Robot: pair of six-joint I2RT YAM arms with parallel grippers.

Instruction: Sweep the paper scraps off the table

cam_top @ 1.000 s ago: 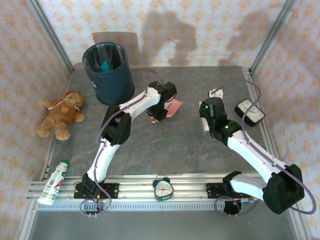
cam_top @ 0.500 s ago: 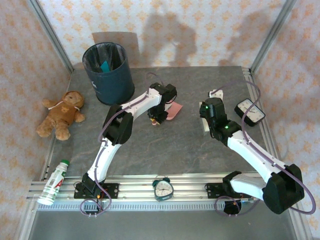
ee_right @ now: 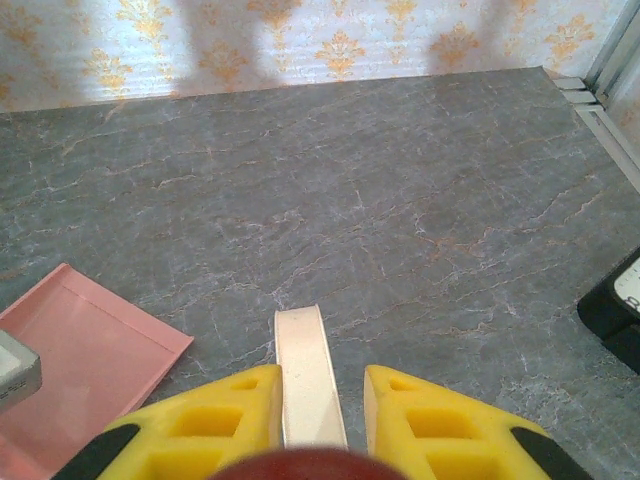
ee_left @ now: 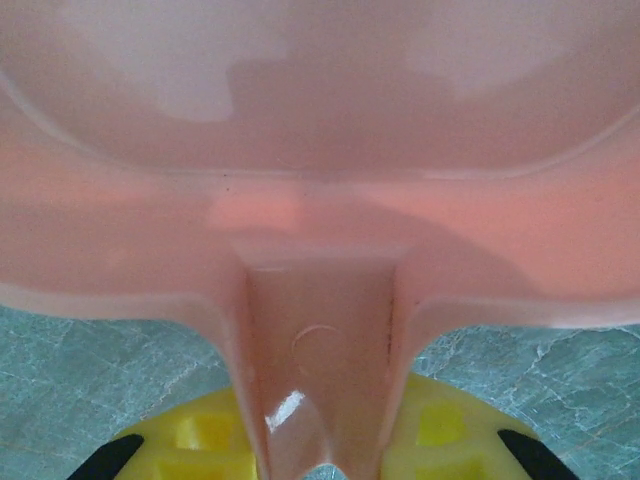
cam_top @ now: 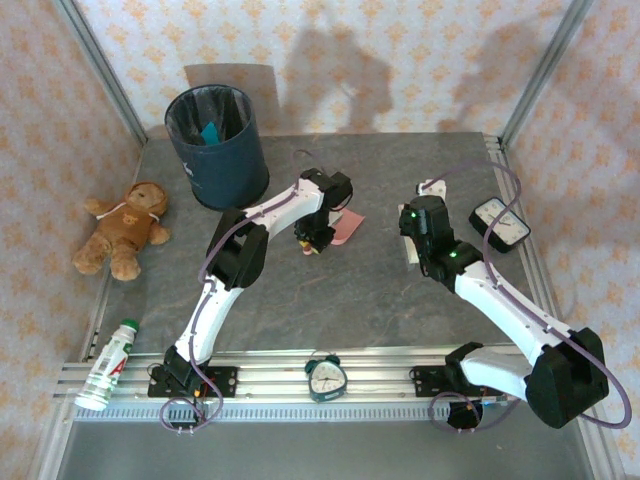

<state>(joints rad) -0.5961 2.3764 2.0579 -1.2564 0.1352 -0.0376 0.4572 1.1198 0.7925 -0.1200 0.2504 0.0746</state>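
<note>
The right pincer fills the bottom edge, its two yellow fingers pointing away across the worktop. A cream strip, flat and narrow, stands between them, its rounded end just past the fingertips; the pincer is closed on it. To the lower left lies a pink pan, flat on the worktop, its raised rim towards the pincer. A grey block overlaps the pan at the left edge. A black clock shows partly at the right edge. A rail runs along the worktop's upper right side. Patterned wallpaper with soft shadows closes the far end.
</note>
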